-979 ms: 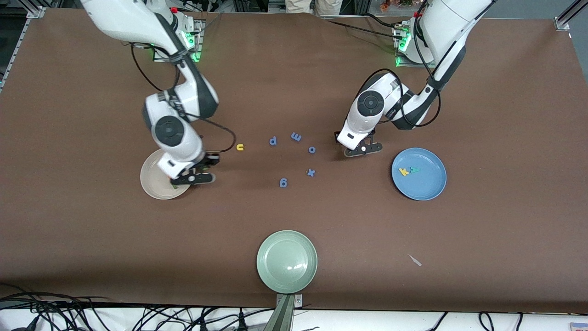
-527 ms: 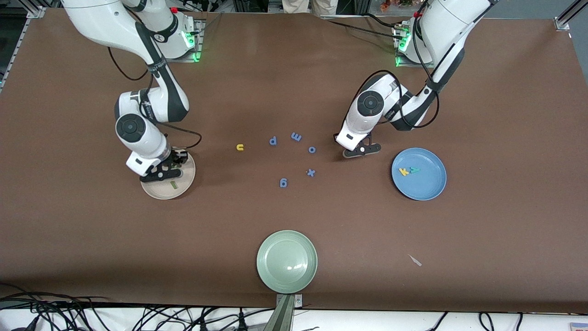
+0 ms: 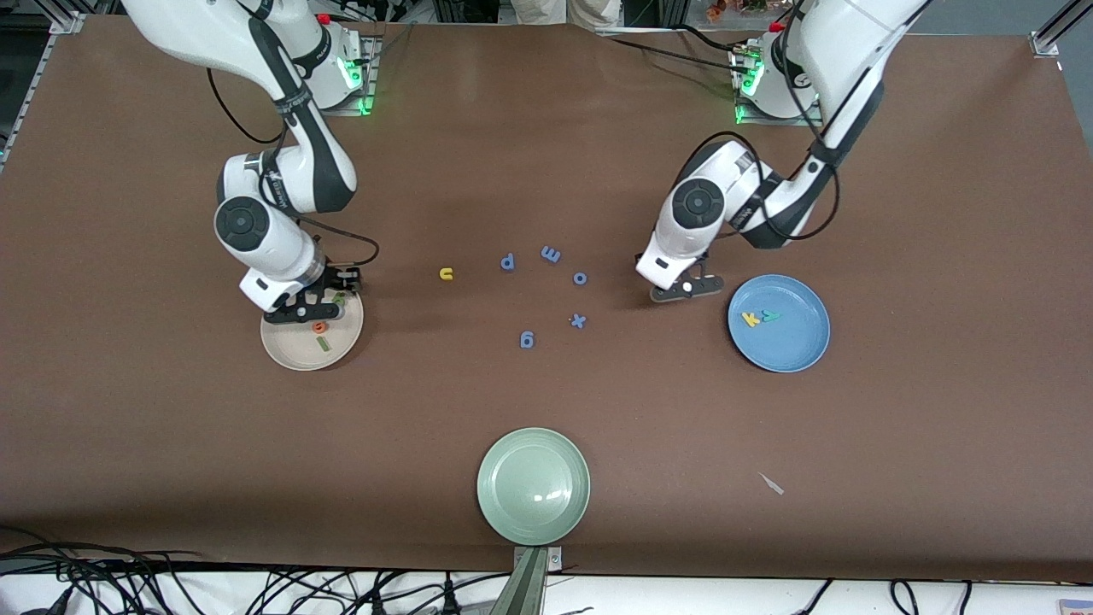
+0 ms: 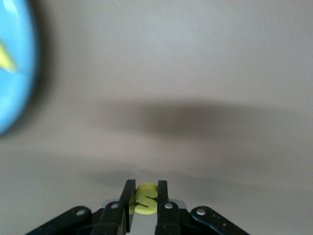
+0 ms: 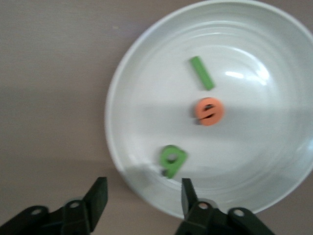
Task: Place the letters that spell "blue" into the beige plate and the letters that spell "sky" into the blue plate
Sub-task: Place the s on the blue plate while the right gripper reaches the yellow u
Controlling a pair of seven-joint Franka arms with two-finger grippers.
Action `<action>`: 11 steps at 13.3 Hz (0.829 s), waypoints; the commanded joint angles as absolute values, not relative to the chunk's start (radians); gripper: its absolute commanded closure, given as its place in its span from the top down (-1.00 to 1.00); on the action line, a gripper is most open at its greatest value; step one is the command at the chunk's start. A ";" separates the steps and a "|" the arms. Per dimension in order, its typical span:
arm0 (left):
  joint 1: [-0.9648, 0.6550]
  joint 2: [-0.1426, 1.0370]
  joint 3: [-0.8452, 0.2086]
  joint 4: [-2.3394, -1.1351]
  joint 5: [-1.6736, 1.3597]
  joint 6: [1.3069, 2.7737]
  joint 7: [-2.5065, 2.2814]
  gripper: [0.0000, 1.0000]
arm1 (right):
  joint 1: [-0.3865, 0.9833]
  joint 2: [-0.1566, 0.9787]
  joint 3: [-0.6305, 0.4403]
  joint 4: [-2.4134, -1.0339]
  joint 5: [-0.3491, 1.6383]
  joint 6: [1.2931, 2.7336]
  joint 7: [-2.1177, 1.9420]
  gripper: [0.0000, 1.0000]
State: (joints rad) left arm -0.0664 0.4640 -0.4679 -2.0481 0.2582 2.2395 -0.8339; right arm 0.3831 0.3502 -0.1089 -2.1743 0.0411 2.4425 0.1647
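The beige plate [image 3: 295, 350] holds the green l [image 3: 323, 343], orange e [image 3: 319, 326] and green b [image 3: 339, 299]. My right gripper [image 3: 306, 309] hangs open over the plate's edge. In the right wrist view its gripper [image 5: 143, 188] is empty, with the plate [image 5: 254, 147], l [image 5: 202, 72], e [image 5: 209, 111] and b [image 5: 172, 160] below. The yellow u [image 3: 446, 273] lies on the table. My left gripper [image 3: 683, 290] is low beside the blue plate [image 3: 786, 346], shut on the yellow s [image 4: 146, 198]. The yellow k [image 3: 751, 319] and teal y [image 3: 770, 315] lie in the blue plate [image 4: 14, 73].
Blue-purple letters p [image 3: 507, 261], m [image 3: 551, 254], o [image 3: 580, 278], x [image 3: 578, 321] and g [image 3: 527, 340] are scattered mid-table. A pale green plate [image 3: 533, 485] sits near the front camera's edge. A small pale scrap [image 3: 772, 484] lies nearer the camera than the blue plate.
My right gripper shifted across the beige plate and opened; the orange e now lies in the plate. My left gripper closed on the yellow s and moved a little toward the blue plate.
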 commanded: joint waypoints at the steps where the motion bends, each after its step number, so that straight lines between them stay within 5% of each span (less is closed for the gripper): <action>1: -0.019 0.439 -0.471 -1.919 0.288 2.041 -0.663 -0.98 | 0.394 0.334 -0.058 -2.152 0.060 2.416 0.265 0.98; 6: 0.141 0.420 -0.471 -1.790 0.288 1.881 -0.233 -0.97 | 0.463 0.365 0.032 -2.111 0.054 2.443 0.526 0.98; 9: 0.230 0.420 -0.471 -1.792 0.291 1.891 0.056 -0.75 | 0.532 0.420 0.031 -2.121 0.041 2.554 0.603 0.98; 10: 0.236 0.422 -0.471 -1.792 0.290 1.891 0.089 -0.15 | 0.535 0.428 0.031 -2.134 0.041 2.584 0.604 0.98; 11: 0.239 0.423 -0.471 -1.790 0.290 1.893 0.090 0.99 | 0.537 0.428 0.031 -2.152 0.041 2.603 0.604 0.98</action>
